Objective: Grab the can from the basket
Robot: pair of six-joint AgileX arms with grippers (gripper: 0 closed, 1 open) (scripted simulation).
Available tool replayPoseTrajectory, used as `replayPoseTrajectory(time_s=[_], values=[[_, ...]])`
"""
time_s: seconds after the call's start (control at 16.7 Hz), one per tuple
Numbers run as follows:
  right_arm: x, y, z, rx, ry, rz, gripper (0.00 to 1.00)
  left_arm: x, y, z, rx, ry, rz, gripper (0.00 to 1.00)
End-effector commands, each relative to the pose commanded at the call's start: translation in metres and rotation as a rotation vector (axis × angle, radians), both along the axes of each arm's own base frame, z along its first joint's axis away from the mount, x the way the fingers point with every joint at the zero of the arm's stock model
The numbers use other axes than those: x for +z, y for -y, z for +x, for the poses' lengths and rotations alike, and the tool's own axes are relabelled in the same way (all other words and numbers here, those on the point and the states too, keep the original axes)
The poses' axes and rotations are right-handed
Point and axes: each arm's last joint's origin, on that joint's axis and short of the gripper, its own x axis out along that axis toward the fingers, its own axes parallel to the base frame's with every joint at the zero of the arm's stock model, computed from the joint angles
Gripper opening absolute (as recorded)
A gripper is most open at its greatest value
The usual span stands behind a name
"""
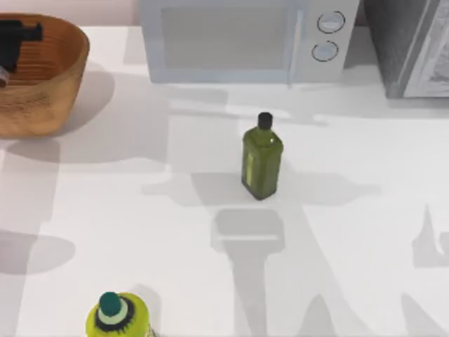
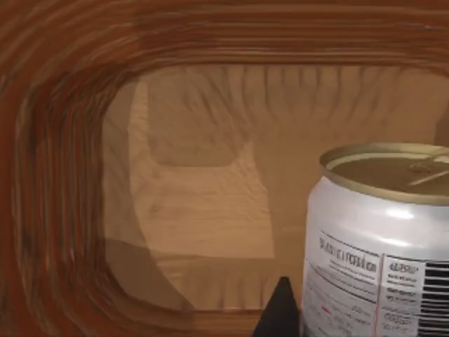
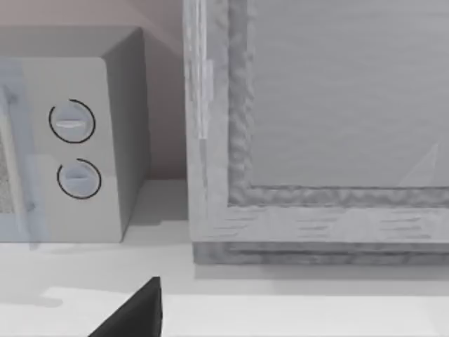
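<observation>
White tabletop stretched across the scene, with a microwave at its back edge, a grey framed box at the back right, a dark-green bottle standing near the middle and a yellow-green bottle at the front edge. At the back left corner sat the basket, and the left gripper was down inside it.

From the left wrist view, the can lay on its side on the basket floor, its long axis roughly level, pale top pointing to the upper part of the view. It lay very close to the gripper but off to one side of the camera's line, with one dark fingertip just beside its label. Whether the fingers were spread or already around the can, I could not tell.

My judgement: the grasp turned on centring the can between the fingers, a small sideways correction.

The left arm was plainly the nearer; the right arm was parked at the table's right, one right fingertip showing in its wrist view.
</observation>
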Motion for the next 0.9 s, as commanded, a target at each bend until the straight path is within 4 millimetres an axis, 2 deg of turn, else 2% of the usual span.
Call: replayPoseTrajectory(time_s=[0.24,0.48,0.66,0.9], values=[[0.0,0.0,0.0,0.0,0.0,0.0,1.0,0.046,0.008,-0.048,0.002,0.139,0.011,0.0],[0.0,0.0,0.0,0.0,0.0,0.0,1.0,0.077,0.013,-0.097,0.017,0.28,0.018,0.0],[0.0,0.0,0.0,0.0,0.0,0.0,1.0,0.09,0.018,-0.133,0.023,0.381,0.022,0.0],[0.0,0.0,0.0,0.0,0.0,0.0,1.0,0.093,0.027,-0.183,0.012,0.498,0.021,0.0]])
